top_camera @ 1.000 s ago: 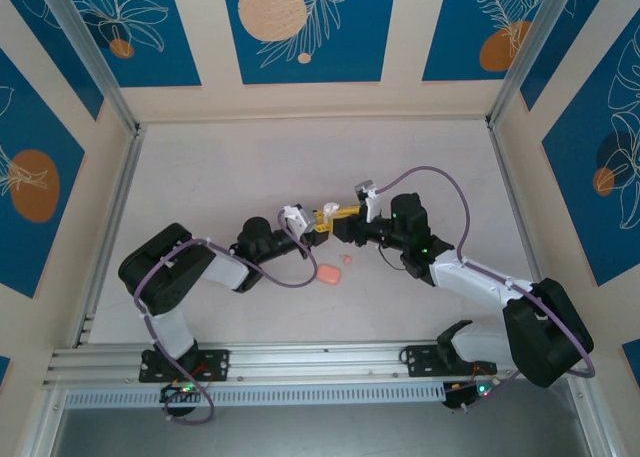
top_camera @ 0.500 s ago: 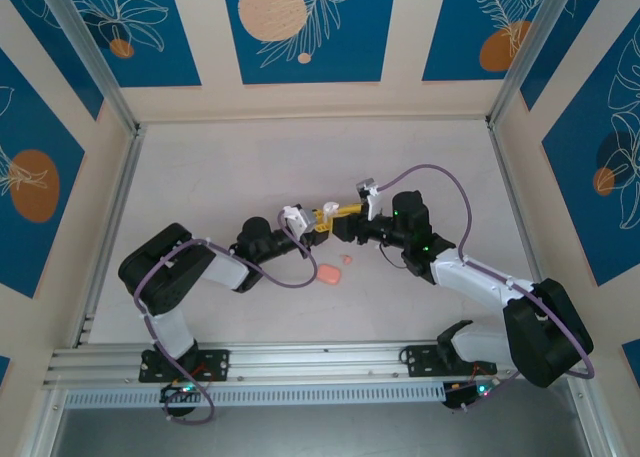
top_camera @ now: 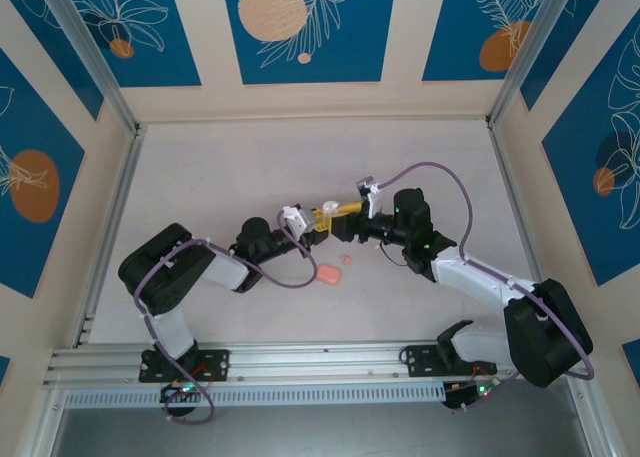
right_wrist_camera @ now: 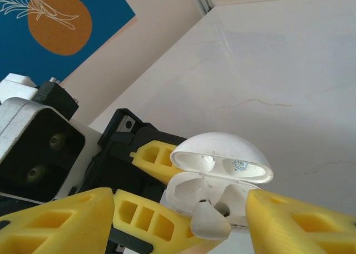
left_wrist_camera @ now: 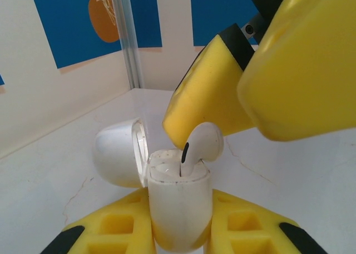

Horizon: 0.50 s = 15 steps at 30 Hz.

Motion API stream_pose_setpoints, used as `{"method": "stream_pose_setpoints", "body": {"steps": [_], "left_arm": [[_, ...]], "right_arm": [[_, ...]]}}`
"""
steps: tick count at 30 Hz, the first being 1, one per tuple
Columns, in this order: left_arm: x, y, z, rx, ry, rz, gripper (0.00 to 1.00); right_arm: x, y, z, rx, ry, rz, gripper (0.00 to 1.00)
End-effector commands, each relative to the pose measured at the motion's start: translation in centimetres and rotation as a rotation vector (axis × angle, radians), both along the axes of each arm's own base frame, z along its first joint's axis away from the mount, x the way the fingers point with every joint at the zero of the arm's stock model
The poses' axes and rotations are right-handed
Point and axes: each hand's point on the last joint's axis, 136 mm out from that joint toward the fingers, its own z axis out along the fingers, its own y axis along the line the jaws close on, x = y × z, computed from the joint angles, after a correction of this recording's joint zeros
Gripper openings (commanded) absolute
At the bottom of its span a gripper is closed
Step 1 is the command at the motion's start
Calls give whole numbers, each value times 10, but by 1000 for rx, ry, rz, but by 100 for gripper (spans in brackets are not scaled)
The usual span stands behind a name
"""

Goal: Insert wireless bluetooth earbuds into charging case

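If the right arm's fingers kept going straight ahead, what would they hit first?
Probably the white earbud, half-inserted in the open charging case the left gripper holds; depth is unclear.

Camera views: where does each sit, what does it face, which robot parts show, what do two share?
Top external: overhead behind the robot, looking down on the table; left arm, right arm show.
Left wrist: on the left arm, facing the charging case in the left gripper.
Right wrist: on the right arm, facing that case; right gripper open.
Shared: both wrist views show case and earbud.
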Motion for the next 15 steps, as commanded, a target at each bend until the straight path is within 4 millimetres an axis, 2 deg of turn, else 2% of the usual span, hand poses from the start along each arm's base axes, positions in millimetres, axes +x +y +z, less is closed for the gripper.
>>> {"method": "stream_pose_setpoints", "body": {"steps": [1, 15], "left_arm": [[-7, -1, 19, -40, -64, -7, 20], [-8, 0, 21, -40, -69, -9, 20]], "right_arm": [[2, 3, 17, 30, -14, 17, 66], [5, 0, 32, 71, -14, 13, 69]]}}
